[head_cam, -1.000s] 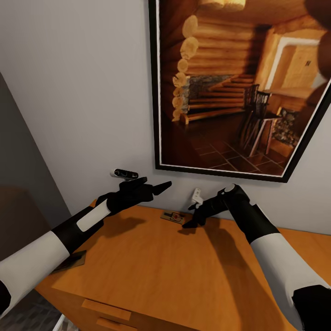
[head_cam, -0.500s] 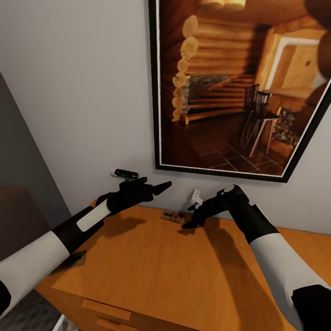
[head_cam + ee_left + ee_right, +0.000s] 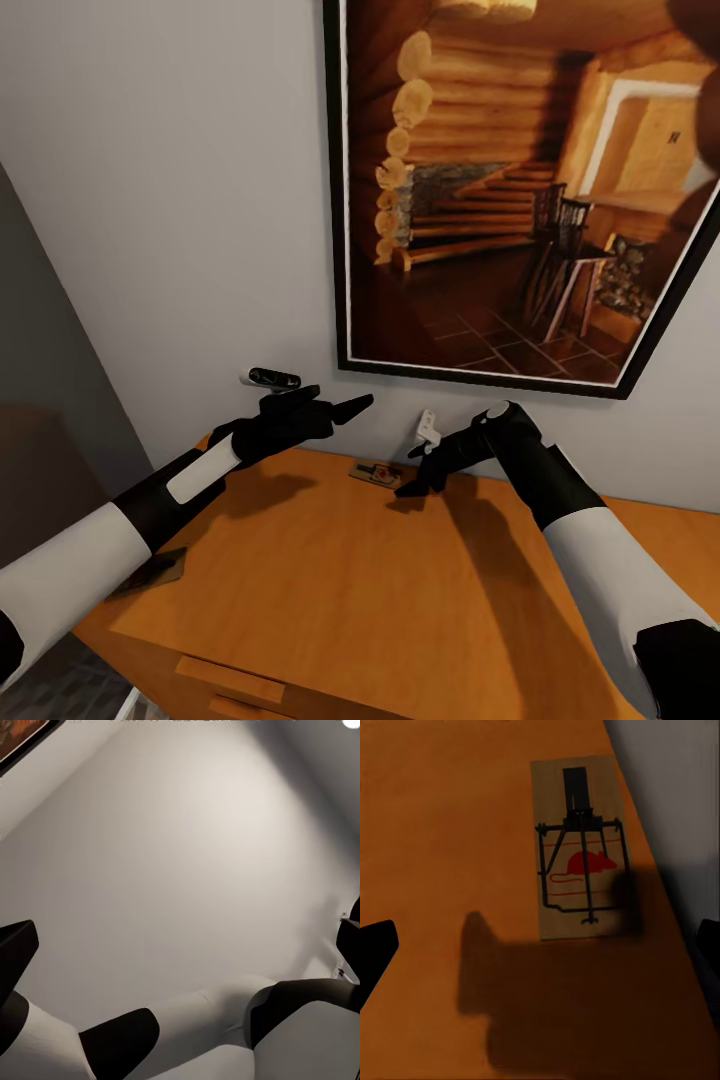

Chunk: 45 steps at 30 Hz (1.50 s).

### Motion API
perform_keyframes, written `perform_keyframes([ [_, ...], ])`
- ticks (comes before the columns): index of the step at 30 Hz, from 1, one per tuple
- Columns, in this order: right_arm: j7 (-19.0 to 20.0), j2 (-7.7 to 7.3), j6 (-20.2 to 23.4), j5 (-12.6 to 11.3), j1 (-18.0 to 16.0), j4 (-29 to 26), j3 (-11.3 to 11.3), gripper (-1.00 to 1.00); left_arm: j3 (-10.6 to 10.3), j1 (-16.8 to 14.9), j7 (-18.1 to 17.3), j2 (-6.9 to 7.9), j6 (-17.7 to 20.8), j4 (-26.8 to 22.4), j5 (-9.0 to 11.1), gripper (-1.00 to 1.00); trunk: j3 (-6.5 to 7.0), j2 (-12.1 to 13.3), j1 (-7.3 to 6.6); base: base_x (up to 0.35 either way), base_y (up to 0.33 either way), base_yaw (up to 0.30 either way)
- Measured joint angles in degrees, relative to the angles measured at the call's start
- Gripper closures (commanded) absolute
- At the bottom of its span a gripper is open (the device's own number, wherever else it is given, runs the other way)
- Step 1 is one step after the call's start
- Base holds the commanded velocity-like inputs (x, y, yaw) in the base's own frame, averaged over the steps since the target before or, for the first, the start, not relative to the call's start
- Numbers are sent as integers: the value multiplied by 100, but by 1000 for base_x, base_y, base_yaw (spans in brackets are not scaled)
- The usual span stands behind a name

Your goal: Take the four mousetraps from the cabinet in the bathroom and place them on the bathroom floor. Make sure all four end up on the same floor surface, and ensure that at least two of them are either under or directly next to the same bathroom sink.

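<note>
Head view: the robot faces the cabinet [image 3: 330, 590], whose orange-brown top surface sits under a framed cabin picture [image 3: 520, 190] on the grey wall. The right claw [image 3: 418, 472] hangs just above the surface, fingers spread and empty, with 1 mousetrap [image 3: 376, 472] lying flat just beside its tips, toward the wall. The left claw [image 3: 335, 408] is raised higher, well clear of the top, pointing at the wall, also open and holding nothing. A 2nd flat board [image 3: 152, 572] lies near the surface's edge beneath the left forearm; it looks like another trap, though it is too dark to be sure.

Left wrist view: bare wall ahead, the dark fingertips [image 3: 16, 949] wide apart at the frame's edges, with the right arm [image 3: 225, 1020] crossing below.

Right wrist view: the trap [image 3: 579, 849] lies directly ahead of the claw, between its parted fingertips [image 3: 375, 952], red mouse mark and wire bar plain, the claw's shadow falling over its near end.

Progress, as I judge it: no trap is gripped and none shows on the bathroom floor, so this is an early pick-up, with carrying and placing near the sink left.
</note>
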Motion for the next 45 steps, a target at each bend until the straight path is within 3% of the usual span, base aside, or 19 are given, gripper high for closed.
perform_keyframes([
  [13,218,1,-115,-26,-1,-9,2,-100,1,4,-8,5,-1,-10,0,-100,0,-2,0,24,2,0],
  [24,22,-1,2,-3,2,-3,5,-100,0,2,0,4,-1,-68,0,-100,-1,-1,0,6,137,0],
  [45,-8,0,1,9,0,-2,4,-100,0,4,-8,3,-1,-85,0,-100,0,0,1,1,16,0],
])
